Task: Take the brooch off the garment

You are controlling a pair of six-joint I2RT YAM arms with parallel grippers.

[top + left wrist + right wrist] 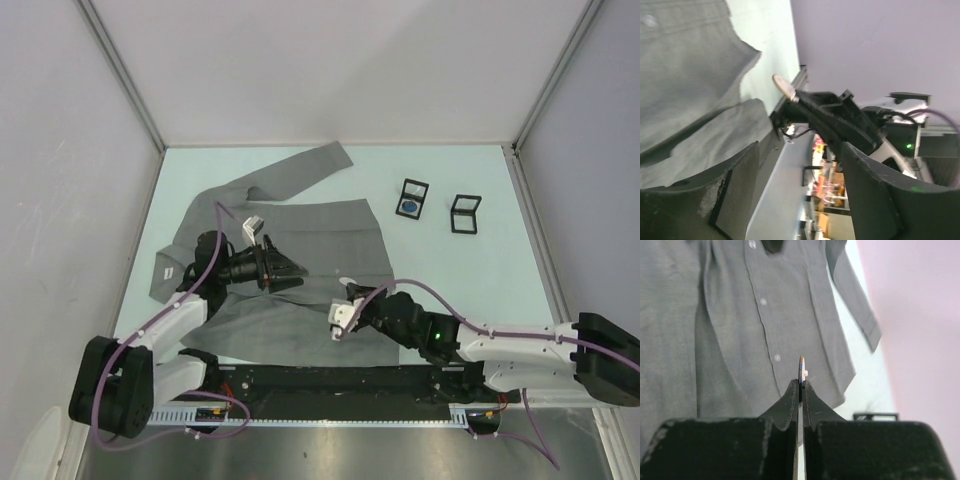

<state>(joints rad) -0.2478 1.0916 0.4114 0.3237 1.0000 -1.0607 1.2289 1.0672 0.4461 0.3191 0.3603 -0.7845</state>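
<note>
Right end effector (801, 385) is pinched tight on the brooch (801, 367), a thin disc seen edge-on, apparently lifted clear of the grey garment (730, 315), while the left end effector (292, 272), fingers spread, hovers above the cloth.

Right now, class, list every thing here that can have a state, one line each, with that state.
Jacket: spread flat on the table, one sleeve stretched out.
Brooch: off the jacket, pinched edge-on in the right gripper.
Right gripper: shut on the brooch.
Left gripper: open, holding nothing.
First box: open, a blue disc inside.
Second box: open, looks empty.
</note>
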